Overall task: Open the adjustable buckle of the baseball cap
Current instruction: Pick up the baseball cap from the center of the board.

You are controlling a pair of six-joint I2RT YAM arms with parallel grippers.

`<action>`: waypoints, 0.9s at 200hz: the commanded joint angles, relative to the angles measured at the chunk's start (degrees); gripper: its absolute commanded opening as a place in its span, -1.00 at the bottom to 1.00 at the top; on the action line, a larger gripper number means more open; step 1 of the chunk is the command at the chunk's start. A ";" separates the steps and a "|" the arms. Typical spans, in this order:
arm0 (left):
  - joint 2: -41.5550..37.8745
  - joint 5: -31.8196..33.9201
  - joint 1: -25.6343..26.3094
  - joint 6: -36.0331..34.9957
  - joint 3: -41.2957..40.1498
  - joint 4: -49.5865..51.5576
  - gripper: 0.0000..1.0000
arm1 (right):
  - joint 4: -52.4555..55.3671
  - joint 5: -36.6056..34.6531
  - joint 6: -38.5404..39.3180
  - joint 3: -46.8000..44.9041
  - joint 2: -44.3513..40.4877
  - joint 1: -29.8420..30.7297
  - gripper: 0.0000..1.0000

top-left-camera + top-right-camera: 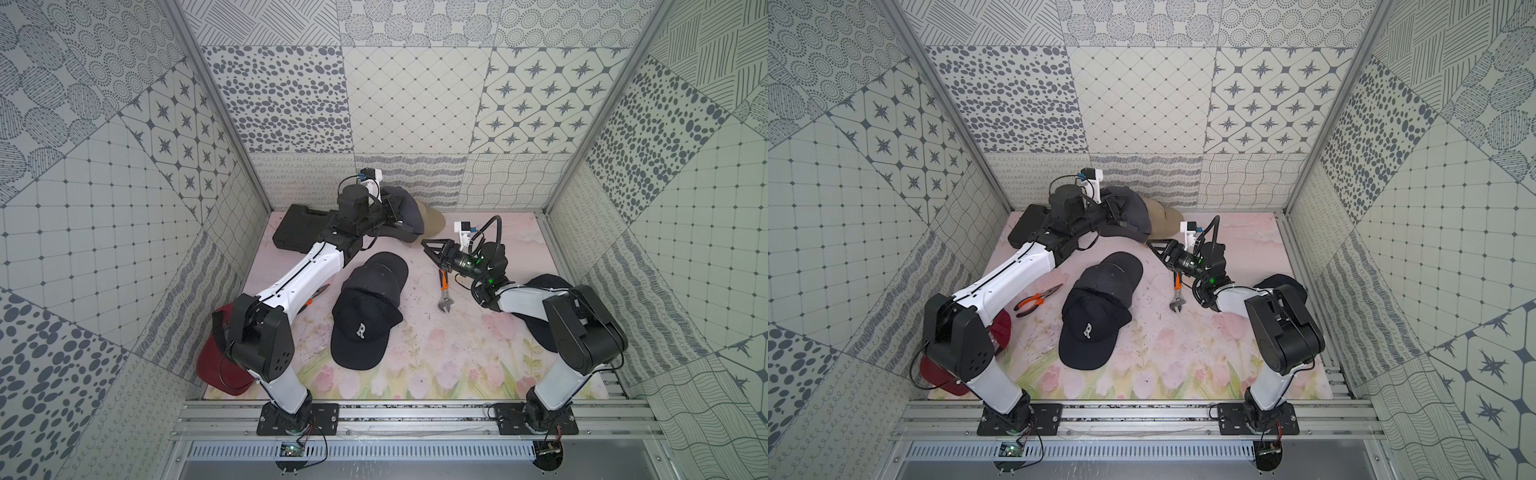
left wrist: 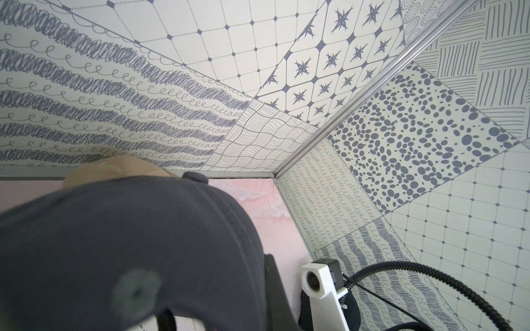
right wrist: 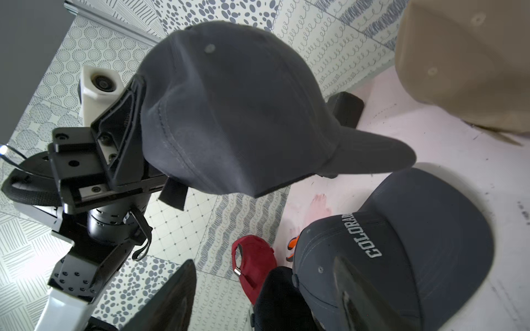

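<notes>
A dark grey baseball cap [image 1: 409,210] [image 3: 243,100] hangs lifted near the back wall, brim pointing away from the left arm. My left gripper [image 1: 392,208] [image 3: 134,129] is shut on the cap's rear edge, and one finger [image 2: 276,289] shows beside the crown [image 2: 129,243]. A black strap end [image 3: 173,195] dangles below that grip; the buckle itself is hidden by the jaws. My right gripper [image 1: 430,249] [image 1: 1156,249] stands open with nothing in it, a short way in front of the held cap and aimed at it.
On the mat lie a black cap with a white letter [image 1: 361,328], a grey Colorado cap [image 1: 380,274], a tan cap [image 1: 432,218], a red cap [image 1: 220,361], a black case [image 1: 297,226], a wrench [image 1: 444,291] and pliers [image 1: 1038,297]. Another dark cap [image 1: 544,286] sits under the right arm.
</notes>
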State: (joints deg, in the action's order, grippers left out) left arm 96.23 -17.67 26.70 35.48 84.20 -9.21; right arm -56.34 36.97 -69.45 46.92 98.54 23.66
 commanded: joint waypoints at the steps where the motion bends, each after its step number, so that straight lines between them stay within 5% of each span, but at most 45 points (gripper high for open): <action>1: 0.33 -0.65 0.94 -0.01 1.53 -1.84 -1.00 | -10.53 -1.59 -4.30 0.59 -0.87 1.59 0.59; 149: -2.14 -0.92 4.28 -0.53 0.78 1.50 -1.00 | -21.07 -11.78 -3.65 -2.61 -2.17 2.18 0.46; 180: -2.78 -1.31 4.61 -0.10 -0.52 -1.23 -1.00 | -20.82 -11.93 -4.05 -3.40 -2.31 2.57 0.71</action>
State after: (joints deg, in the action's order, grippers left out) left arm 94.76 -18.09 30.83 35.59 84.25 -7.09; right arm -71.96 26.33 -73.56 43.99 97.82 25.78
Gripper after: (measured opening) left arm 0.058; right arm 0.813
